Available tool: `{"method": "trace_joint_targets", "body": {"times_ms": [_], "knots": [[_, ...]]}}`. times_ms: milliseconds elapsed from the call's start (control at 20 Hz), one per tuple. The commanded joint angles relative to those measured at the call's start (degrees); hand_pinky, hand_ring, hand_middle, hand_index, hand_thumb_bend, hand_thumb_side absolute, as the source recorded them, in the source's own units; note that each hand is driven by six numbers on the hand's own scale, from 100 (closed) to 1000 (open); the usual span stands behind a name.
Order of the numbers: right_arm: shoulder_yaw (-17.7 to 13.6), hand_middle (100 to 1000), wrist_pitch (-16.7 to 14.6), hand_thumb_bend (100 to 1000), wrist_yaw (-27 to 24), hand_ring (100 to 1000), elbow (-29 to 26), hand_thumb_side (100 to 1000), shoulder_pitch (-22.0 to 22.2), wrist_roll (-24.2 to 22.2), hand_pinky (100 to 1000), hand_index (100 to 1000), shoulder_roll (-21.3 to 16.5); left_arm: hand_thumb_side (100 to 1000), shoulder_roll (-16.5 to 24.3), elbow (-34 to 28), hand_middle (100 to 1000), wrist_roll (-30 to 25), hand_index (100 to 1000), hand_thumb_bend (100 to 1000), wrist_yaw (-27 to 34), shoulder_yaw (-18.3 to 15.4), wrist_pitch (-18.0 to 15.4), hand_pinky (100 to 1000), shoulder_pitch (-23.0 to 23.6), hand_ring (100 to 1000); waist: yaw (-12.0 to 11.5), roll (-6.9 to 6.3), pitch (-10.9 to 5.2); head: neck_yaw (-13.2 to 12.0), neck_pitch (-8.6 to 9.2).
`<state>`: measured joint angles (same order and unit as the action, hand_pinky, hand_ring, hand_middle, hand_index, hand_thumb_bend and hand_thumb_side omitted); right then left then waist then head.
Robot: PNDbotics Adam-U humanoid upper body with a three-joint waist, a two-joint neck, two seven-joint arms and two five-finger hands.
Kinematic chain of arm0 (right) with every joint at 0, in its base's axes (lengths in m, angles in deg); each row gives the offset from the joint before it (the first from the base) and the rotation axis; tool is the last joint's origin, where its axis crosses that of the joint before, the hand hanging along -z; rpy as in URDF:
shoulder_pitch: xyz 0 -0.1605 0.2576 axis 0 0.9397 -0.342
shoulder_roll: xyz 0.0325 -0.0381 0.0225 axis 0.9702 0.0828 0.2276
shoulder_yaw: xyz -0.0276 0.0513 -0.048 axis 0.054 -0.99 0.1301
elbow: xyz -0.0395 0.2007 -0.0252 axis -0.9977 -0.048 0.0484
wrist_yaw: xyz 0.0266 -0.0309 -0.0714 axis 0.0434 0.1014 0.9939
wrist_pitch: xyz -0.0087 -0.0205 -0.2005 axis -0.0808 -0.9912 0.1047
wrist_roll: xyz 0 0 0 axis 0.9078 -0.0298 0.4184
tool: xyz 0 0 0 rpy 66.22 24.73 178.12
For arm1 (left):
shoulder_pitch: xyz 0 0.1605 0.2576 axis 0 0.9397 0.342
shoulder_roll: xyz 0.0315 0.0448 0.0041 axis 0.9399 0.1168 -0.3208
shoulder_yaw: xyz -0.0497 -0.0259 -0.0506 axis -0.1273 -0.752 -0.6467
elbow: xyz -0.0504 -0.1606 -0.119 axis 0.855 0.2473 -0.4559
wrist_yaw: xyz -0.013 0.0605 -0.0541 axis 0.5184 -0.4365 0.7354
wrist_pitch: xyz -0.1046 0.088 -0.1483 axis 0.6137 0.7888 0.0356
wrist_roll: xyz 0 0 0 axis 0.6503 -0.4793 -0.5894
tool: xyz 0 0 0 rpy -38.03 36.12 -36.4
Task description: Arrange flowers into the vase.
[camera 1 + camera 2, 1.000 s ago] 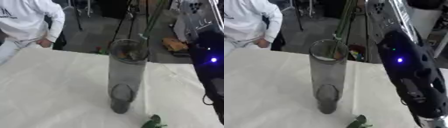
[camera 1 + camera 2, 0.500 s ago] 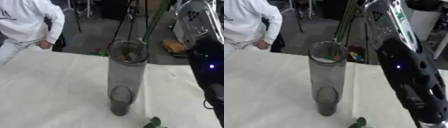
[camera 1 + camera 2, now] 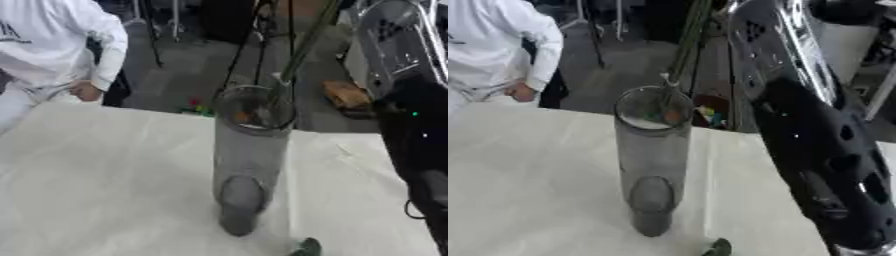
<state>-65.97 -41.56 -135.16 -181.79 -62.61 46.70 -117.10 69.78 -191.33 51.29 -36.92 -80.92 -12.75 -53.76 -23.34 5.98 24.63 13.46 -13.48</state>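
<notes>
Writing is nowhere to be read on the tall clear vase (image 3: 249, 160), which stands upright on the white table (image 3: 96, 190) in the middle of the frame, its long side running up and down and its round mouth facing up. A thin green flower stem (image 3: 302, 50) slants from the top of the frame down to the far rim of the vase. The robot's big black right arm (image 3: 815, 145) fills the right side, but no hand shows, so I cannot tell about its fingers; a small green bit (image 3: 717, 247) lies by the bottom edge.
</notes>
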Motion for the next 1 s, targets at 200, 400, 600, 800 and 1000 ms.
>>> {"method": "trace_joint_targets", "body": {"times_ms": [200, 400, 600, 800, 1000], "knots": [[-1.47, 100, -0.26, 237, -2.18, 100, 3.3, 377, -1.11, -5.73, 100, 100, -1.0, 1000, 0.53, -0.94, 897, -0.18, 967, 100, 0.14, -0.53, -0.1, 788, -0.82, 939, -0.31, -0.86, -0.53, 0.44, 1.42], [-1.15, 100, -0.26, 247, -1.27, 100, 3.2, 386, -1.0, -9.41, 100, 100, -0.97, 1000, 0.32, -0.94, 897, -0.21, 968, 100, 0.17, -0.52, -0.1, 788, -0.91, 939, -0.53, -1.07, 0.04, 1.01, 1.97], [-1.0, 100, -0.01, 248, -0.12, 100, 3.3, 390, -0.81, -12.78, 100, 100, -0.87, 1000, 0.19, -0.94, 897, -0.27, 968, 100, 0.19, -0.46, -0.08, 787, -0.95, 939, -0.49, -1.13, 0.32, 1.24, 2.0], [-1.12, 100, 0.13, 249, -0.31, 100, 3.45, 393, -0.89, -15.37, 100, 100, -0.71, 1000, 0.06, -0.94, 896, -0.33, 968, 100, 0.28, -0.42, -0.08, 786, -1.07, 939, -0.63, -1.25, 0.47, 1.34, 2.25], [-1.15, 100, 0.6, 245, -1.3, 100, 4.18, 389, -0.75, -16.14, 100, 100, -0.33, 1000, -0.1, -0.94, 896, -0.39, 968, 100, 0.33, -0.41, -0.07, 787, -1.13, 938, -0.73, -1.32, 0.8, 1.44, 2.58]]}}
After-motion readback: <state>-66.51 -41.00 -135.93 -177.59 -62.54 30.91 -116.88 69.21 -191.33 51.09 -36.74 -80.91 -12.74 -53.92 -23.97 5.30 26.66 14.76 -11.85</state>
